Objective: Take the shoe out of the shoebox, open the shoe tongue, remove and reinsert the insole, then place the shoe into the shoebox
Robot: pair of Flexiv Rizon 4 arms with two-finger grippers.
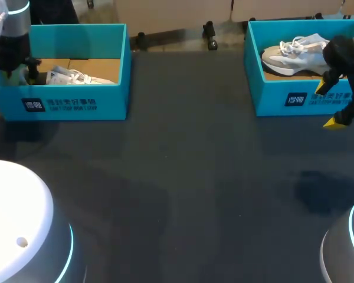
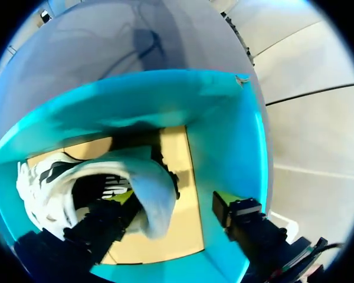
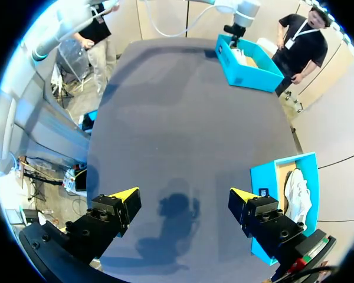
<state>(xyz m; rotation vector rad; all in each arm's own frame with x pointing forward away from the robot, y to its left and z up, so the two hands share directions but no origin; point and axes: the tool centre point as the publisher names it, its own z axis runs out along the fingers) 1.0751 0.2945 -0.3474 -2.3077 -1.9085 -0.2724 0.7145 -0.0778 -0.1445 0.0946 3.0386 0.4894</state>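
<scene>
At the upper left of the head view, an open turquoise shoebox is seen on the dark table. A white shoe with white laces and dark markings is lying inside on the brown cardboard floor, mostly hidden by the front wall. The left gripper is lowered into this box at its left end. In the left wrist view its fingers are spread wide: one yellow tip is tucked into the shoe's opening, against the pale heel collar, while the other finger is kept apart from the shoe, near a turquoise wall, so nothing is clamped. At the upper right of the head view, a second shoebox of the same colour is placed. A second shoe, pale grey and white with a thick sole and looped white laces, is set in it, laces upward. The right gripper is held in front of that box's right end, its fingers wide apart and nothing held between them.
</scene>
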